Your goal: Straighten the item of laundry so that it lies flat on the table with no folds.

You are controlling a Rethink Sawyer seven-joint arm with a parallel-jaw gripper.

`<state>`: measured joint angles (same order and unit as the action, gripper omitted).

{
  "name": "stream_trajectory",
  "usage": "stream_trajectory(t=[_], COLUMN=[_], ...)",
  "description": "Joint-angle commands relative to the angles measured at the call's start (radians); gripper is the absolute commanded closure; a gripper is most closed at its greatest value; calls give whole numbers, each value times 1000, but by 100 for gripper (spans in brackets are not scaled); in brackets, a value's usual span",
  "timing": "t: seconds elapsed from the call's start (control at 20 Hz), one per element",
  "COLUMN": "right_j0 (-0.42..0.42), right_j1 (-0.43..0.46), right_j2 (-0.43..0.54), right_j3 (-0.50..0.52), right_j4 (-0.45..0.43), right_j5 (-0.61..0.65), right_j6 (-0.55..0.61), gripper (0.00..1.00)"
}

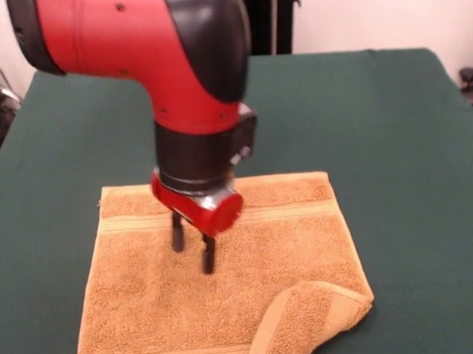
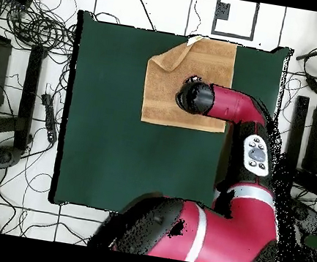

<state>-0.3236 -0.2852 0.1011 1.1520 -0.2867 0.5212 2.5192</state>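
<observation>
- Front view: the orange-tan terry hand towel (image 1: 226, 281) lies near the front edge of the green surface (image 1: 410, 152), its near right corner folded back over itself. The hand (image 1: 192, 249) hangs over the towel's middle, fingers apart and holding nothing, probably positioning for a grasp.
- Overhead view: the hand hides its fingers; the towel (image 2: 168, 87) sits against the surface's far edge. No readable writing.

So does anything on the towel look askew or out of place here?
Yes. One corner of the orange-tan hand towel is folded over onto itself, at the front view's lower right; the rest lies flat on the green table. The gripper, jaws open, sits over mid-towel, away from that fold.
</observation>
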Motion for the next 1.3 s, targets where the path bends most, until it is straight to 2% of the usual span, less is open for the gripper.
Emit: stream_trajectory(t=[0.05,0.3,0.6,1.0,1.3], right_j0=[-126,-235,-303,-323,-295], right_j1=[-123,-135,-103,-115,-157], right_j2=[123,180,224,259,234], right_j3=[373,442,426,422,432], right_j4=[-63,-125,-202,-252,-282], right_j5=[-179,-219,-227,-184,-183], right_j6=[-113,-182,-210,-187,-155], gripper=[0,0,0,0,0])
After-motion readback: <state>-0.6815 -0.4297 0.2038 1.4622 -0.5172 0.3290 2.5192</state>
